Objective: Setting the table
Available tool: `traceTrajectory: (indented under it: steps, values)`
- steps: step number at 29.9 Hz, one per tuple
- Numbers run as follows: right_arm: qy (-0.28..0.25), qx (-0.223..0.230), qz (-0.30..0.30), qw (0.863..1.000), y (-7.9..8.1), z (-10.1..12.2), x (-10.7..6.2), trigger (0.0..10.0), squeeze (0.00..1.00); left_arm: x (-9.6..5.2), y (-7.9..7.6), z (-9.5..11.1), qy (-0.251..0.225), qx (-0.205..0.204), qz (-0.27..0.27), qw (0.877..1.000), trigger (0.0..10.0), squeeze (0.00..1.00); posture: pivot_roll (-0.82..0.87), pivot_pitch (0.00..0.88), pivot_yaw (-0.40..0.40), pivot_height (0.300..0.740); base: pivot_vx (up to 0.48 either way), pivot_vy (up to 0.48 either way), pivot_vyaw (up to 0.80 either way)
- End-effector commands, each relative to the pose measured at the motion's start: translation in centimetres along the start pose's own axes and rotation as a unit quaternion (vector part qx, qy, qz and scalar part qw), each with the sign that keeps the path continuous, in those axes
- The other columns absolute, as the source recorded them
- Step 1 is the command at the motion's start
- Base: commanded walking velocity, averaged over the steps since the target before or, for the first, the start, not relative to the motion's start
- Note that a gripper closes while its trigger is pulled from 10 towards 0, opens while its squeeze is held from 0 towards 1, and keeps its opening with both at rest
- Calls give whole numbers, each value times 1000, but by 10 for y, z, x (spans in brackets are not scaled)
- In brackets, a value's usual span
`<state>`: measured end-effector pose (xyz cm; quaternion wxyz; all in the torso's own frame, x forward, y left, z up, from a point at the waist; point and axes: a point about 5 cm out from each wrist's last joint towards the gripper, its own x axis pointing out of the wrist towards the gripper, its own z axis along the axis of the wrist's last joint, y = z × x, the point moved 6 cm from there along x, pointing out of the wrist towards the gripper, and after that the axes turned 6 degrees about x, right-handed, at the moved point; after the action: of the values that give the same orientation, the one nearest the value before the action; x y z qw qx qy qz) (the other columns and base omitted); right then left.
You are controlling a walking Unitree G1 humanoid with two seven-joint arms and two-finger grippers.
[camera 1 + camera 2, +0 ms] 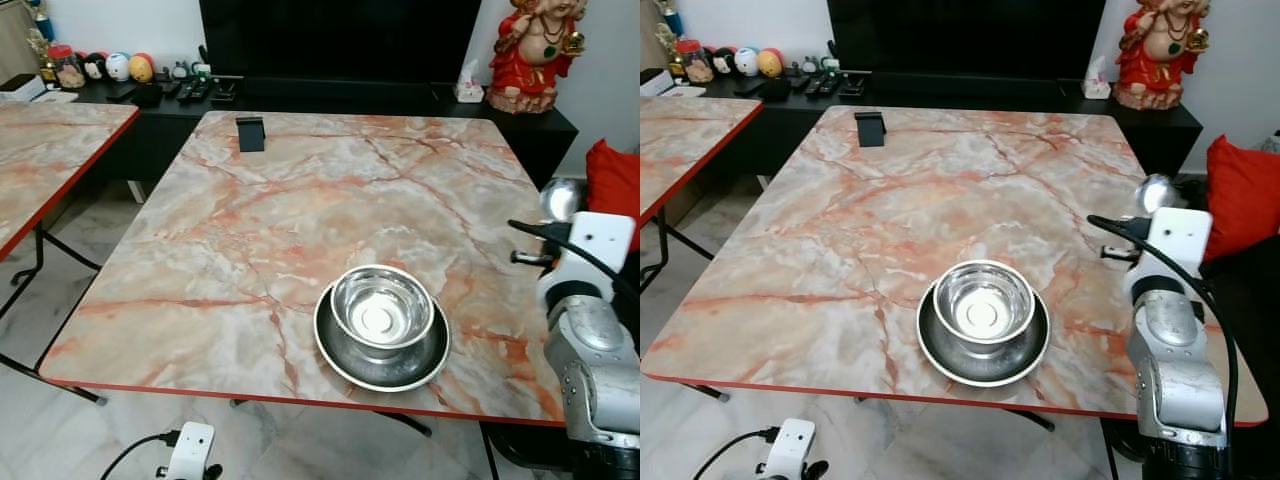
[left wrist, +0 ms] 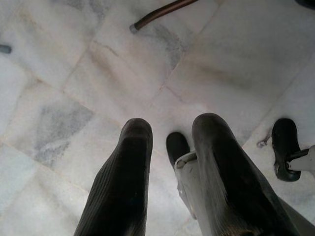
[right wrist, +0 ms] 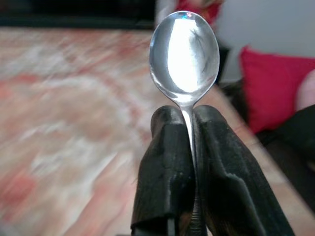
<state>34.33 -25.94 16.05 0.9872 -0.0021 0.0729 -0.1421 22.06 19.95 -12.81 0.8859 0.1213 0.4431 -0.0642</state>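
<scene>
— Where's the spoon [image 3: 184, 54]?
— Clamped by its handle in the right pincer [image 3: 187, 125], bowl upward, at the right edge of the frame beside the marble counter [image 1: 300, 210].
— And the dishes?
— A steel bowl [image 1: 382, 309] sits in a steel plate [image 1: 335, 350], lower centre.
— The left pincer [image 2: 170, 137]?
— Fingers parted, empty, over the floor [image 2: 74, 73].

Surface: rectangular marble-patterned table [image 1: 300, 210] in peach and grey, edged in red.
Near edge: round, shallow steel plate [image 1: 345, 372], with a shiny steel bowl [image 1: 381, 308] sitting in it.
Far edge: small black rectangular stand [image 1: 250, 133], upright, well apart from the plate.
</scene>
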Motion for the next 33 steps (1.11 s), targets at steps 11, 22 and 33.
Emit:
traceTrajectory:
  steps: [11,22,33]
  values:
    - [182,-16,43,982,4,-79,-29,10000,0,1,-20,-5,17,1,-19,1000,10000,0,-61,0,-19,740,0,0,0]
    - [201,42,56,977,17,-94,-26,10000,0,-1,3,-6,17,-1,-10,1000,10000,0,-53,0,-28,740,0,0,0]
    - [215,21,67,974,20,-102,-22,10000,0,-2,6,-13,26,-1,-8,1000,10000,0,-46,0,-30,740,0,0,0]
